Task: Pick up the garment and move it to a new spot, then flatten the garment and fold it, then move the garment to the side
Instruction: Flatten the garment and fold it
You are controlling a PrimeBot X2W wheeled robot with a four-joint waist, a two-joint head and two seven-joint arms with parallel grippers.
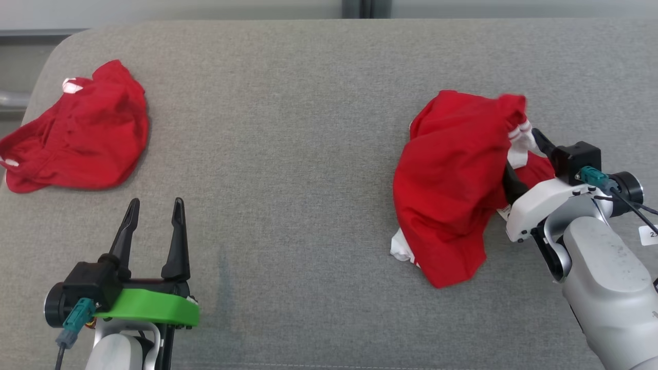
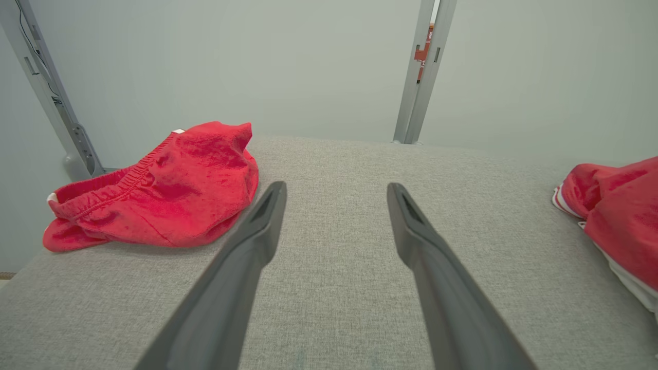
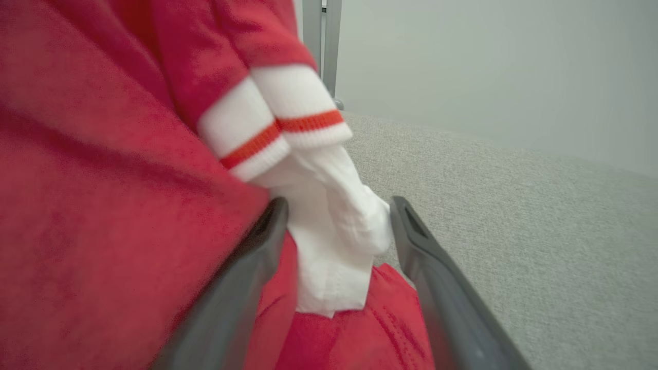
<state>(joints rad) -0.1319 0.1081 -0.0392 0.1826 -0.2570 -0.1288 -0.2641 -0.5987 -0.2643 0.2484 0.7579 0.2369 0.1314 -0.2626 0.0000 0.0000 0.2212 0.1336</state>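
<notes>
Red garment [image 1: 447, 190] lays its white trim [image 3: 329, 241] between the spread jaws of the right gripper [image 3: 337, 205], ungripped; best to close deep. Far left of the garment, the left gripper [image 1: 156, 205] gapes empty.

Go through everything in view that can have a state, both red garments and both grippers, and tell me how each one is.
Red garment with white, red-striped cuffs: crumpled in a heap, unfolded, white part between the right jaws.
Red garment with elastic waistband: bunched up, lying untouched at far left.
Left gripper: jaws open, empty, over the grey fabric surface.
Right gripper: jaws open, straddling white cloth.
</notes>
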